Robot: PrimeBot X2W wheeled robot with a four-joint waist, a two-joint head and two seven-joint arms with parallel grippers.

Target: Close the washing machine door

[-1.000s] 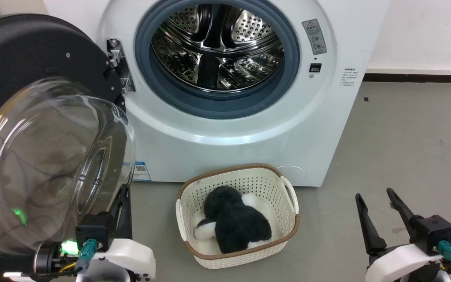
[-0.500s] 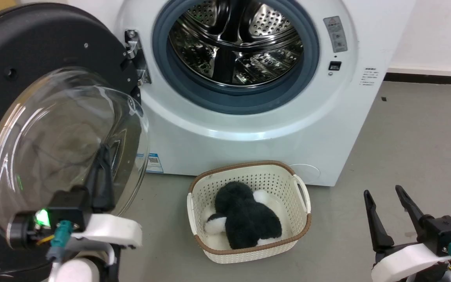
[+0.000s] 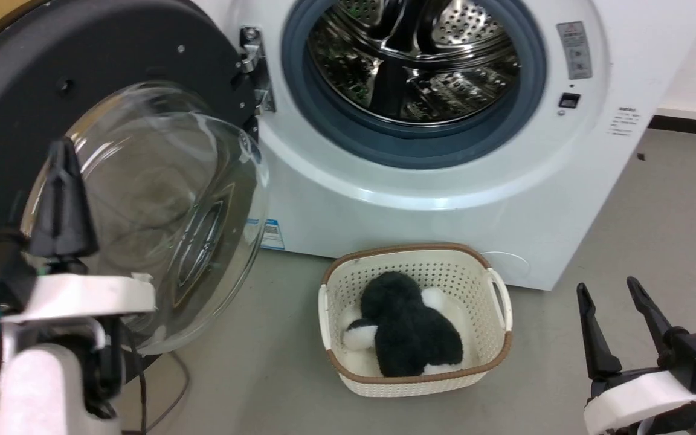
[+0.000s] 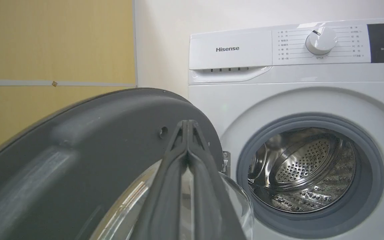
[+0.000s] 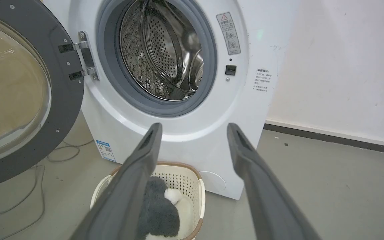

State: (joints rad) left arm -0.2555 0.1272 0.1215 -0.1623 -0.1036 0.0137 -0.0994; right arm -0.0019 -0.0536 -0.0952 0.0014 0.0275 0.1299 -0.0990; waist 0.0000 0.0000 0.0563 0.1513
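The left claw (image 3: 60, 158) stands upright on its white wrist, its 2 dark fingers pressed together tip to tip with nothing between them. Right behind those tips is the inner face of the washing machine door (image 3: 142, 54), which hangs wide open. I cannot tell whether the fingers touch it. The door's clear glass bowl (image 3: 161, 199) bulges out just to the claw's right, and beyond that a metal hinge (image 3: 254, 60) ties the black frame to the washing machine (image 3: 444, 199).

The left wrist view looks along the joined fingers, over the door's dark rim. It takes in the machine's control knob (image 4: 321, 40) and a yellow panel (image 4: 45, 43) off to the claw's left.

The right claw (image 3: 606, 287) sits low and well apart from the door, its 2 fingers spread in a V and gripping nothing. Ahead of it and to its left, a cream basket (image 3: 414, 249) on the floor holds a black and white plush toy (image 3: 408, 329).

The right wrist view shows the hinge side square on, with the steel drum (image 5: 158, 50) shining inside its blue-grey rubber ring (image 5: 112, 76).
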